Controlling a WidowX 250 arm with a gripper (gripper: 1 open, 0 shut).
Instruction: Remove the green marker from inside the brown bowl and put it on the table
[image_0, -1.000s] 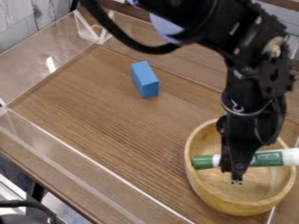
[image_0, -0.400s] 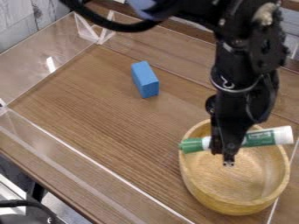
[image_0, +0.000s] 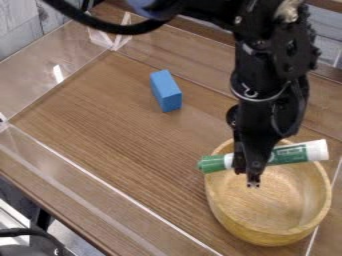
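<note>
A single black robot arm's gripper (image_0: 253, 172) points down over one brown bowl (image_0: 269, 205), clamped on one green marker (image_0: 263, 156) just past its cap. The marker lies nearly level in the air above the bowl's far rim. One blue block (image_0: 166, 90) sits well apart on the wood-grain bench (image_0: 94, 120), edged by clear walls.

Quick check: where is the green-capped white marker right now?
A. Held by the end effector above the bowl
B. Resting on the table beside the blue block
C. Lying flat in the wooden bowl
A: the end effector grips the green-capped white marker, held crosswise above the tan wooden bowl.
</note>
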